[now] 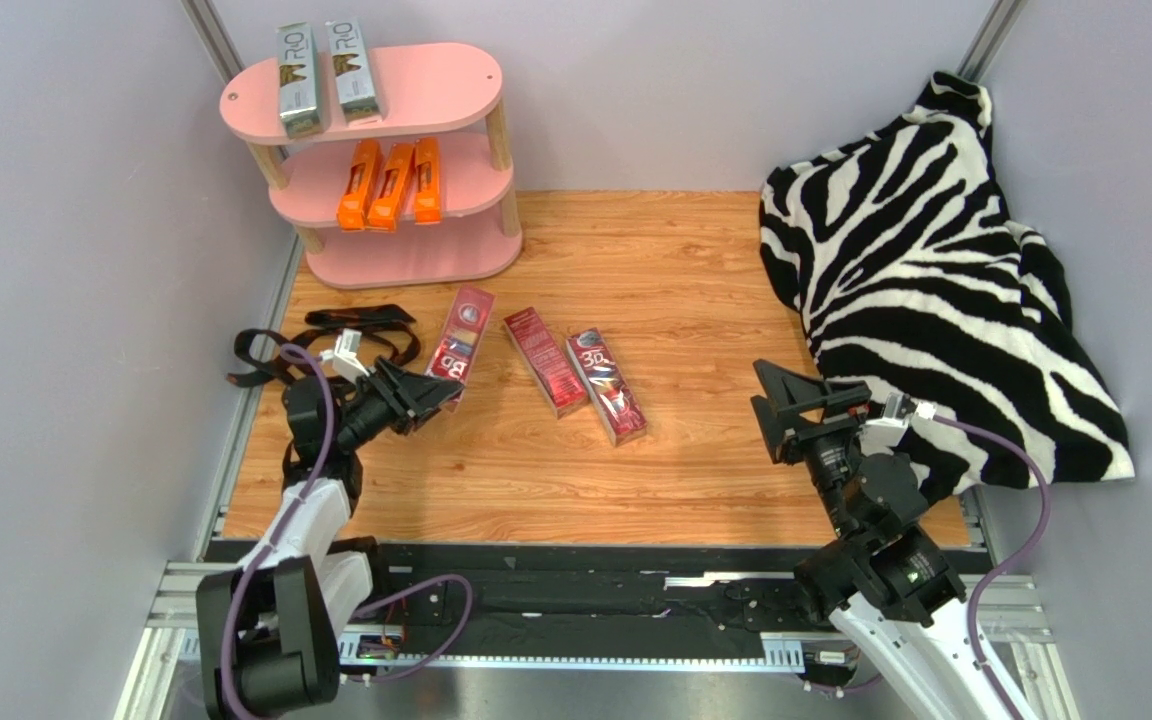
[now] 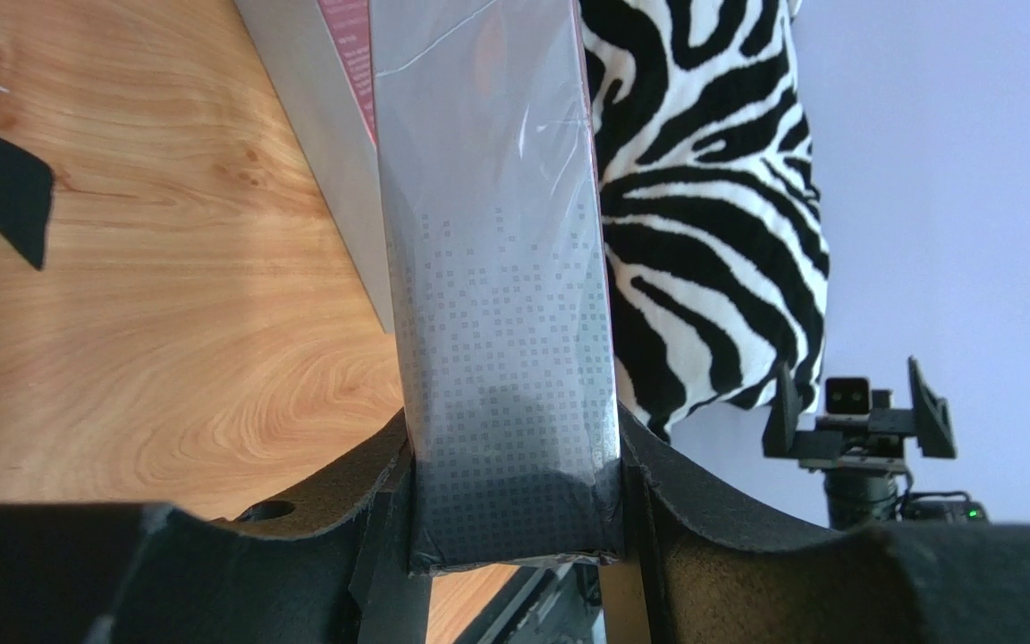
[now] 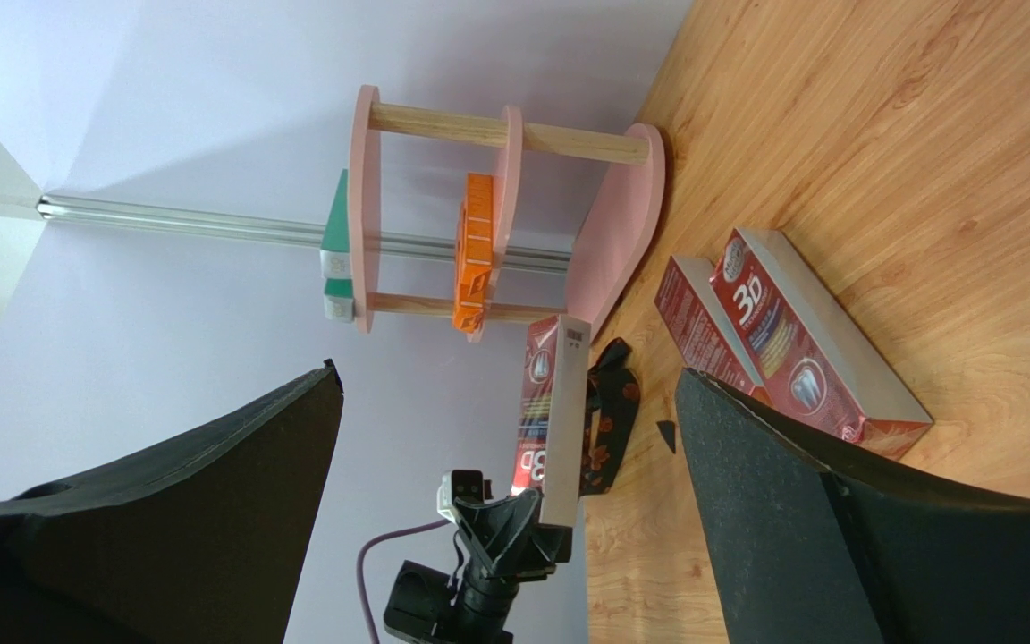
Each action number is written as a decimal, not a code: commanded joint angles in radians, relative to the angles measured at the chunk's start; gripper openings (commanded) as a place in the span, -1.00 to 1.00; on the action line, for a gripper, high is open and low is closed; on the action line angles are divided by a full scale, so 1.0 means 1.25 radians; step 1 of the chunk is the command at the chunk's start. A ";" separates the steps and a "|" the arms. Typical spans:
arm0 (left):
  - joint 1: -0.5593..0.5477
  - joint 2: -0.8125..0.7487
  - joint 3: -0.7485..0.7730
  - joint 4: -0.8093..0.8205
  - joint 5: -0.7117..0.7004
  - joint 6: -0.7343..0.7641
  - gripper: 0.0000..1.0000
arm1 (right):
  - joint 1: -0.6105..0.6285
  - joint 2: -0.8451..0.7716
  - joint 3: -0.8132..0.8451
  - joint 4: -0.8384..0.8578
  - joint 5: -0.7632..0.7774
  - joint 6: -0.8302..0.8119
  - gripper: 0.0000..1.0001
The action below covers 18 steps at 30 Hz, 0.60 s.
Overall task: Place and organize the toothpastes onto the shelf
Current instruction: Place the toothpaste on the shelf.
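Note:
The pink shelf point(image 1: 447, 75) stands at the back left, with two silver-grey toothpastes point(image 1: 297, 78) on its top board and three orange ones point(image 1: 387, 185) on the middle board. Two dark red cartons point(image 1: 543, 360) point(image 1: 606, 386) lie side by side on the wooden table. My left gripper point(image 1: 440, 393) is shut on the near end of a third dark red carton point(image 1: 462, 333). In the left wrist view its grey side point(image 2: 500, 269) runs away from the jaws. In the right wrist view that carton point(image 3: 554, 403) hangs just above the table. My right gripper point(image 1: 785, 405) stands open and empty.
A black strap point(image 1: 342, 323) lies on the table just left of the held carton. A zebra-print cloth point(image 1: 928, 255) is heaped along the right side, behind my right arm. Grey walls close in the left, back and right.

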 commanded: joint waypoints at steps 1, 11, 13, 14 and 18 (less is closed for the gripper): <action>0.060 0.084 -0.001 0.174 0.104 -0.055 -0.29 | 0.001 0.010 0.013 0.010 0.000 -0.030 1.00; 0.104 0.325 0.025 0.453 0.104 -0.148 -0.47 | 0.002 0.019 0.035 0.006 0.006 -0.076 1.00; 0.109 0.385 0.038 0.504 0.100 -0.180 -0.47 | 0.001 0.027 0.041 0.000 0.008 -0.092 1.00; 0.110 0.406 0.044 0.555 0.100 -0.190 -0.47 | 0.002 0.030 0.046 0.001 0.008 -0.098 1.00; 0.115 0.523 0.070 0.718 0.100 -0.262 -0.53 | 0.002 0.044 0.062 -0.005 0.017 -0.127 1.00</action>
